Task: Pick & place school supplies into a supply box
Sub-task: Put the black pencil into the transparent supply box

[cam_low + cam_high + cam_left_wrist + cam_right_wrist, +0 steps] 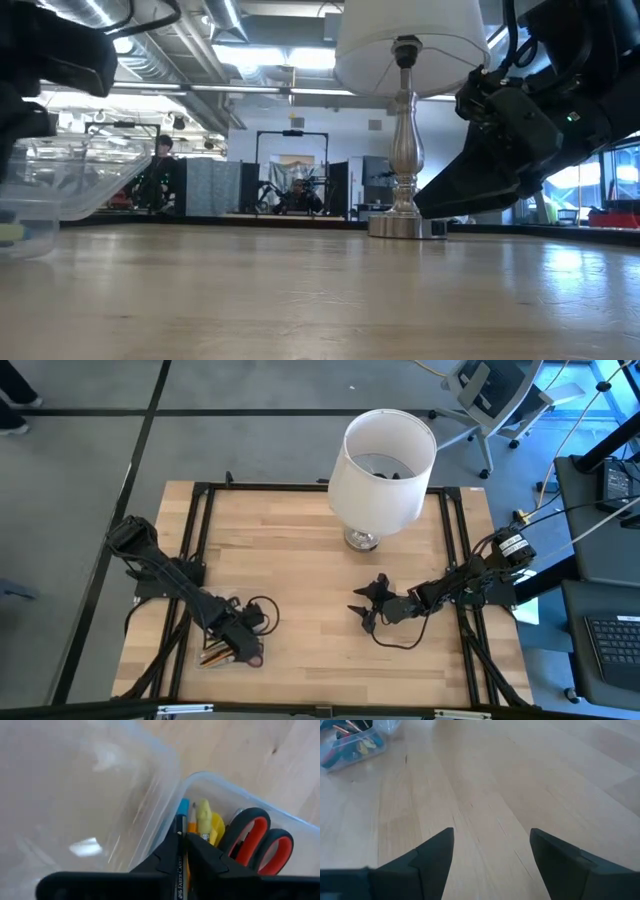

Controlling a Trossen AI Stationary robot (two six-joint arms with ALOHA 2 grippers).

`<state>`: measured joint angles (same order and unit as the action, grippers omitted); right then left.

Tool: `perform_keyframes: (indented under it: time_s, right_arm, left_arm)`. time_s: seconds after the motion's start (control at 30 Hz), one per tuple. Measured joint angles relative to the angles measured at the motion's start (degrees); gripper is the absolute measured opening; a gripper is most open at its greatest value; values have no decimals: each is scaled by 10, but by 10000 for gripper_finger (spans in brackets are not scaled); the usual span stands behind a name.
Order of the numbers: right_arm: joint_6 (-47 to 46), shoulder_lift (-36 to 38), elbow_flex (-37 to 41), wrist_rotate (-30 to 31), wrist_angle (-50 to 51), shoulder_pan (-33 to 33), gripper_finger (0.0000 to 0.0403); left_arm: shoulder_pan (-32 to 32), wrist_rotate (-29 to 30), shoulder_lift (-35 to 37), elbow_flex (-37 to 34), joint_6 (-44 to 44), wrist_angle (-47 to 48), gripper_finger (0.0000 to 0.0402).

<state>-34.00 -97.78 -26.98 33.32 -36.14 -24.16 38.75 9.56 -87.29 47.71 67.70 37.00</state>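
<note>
Black pencil (180, 865) half-hidden between left gripper (183, 854) fingers

Lab, exposed ceiling ducts (110, 30), office chair (497, 392)

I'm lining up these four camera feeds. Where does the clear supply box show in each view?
High view: the supply box lies near the table's front left, under the left gripper.
Low view: at the left edge, resting on the table.
Left wrist view: fills the frame, red-handled scissors inside.
Right wrist view: far corner.
Shared landmark: the lamp, in the high and low views only.
</note>
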Motion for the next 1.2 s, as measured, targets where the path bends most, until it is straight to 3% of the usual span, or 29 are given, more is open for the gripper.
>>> perform_keyframes:
  time_s: [0.4, 0.7, 0.97, 1.2]
  right_arm:
    - [-1, 0, 0, 0, -7, 1, 265]
    - [-2, 0, 0, 0, -15, 2, 265]
    - [0, 0, 0, 0, -16, 2, 265]
    - [-2, 0, 0, 0, -25, 5, 265]
  left_arm:
    - [-53, 28, -17, 0, -120, -35, 69]
    - [-99, -45, -79, 2, -218, -147, 46]
    - [-140, -47, -94, 11, -336, -241, 18]
    - [-183, -46, -101, 14, -408, -303, 19]
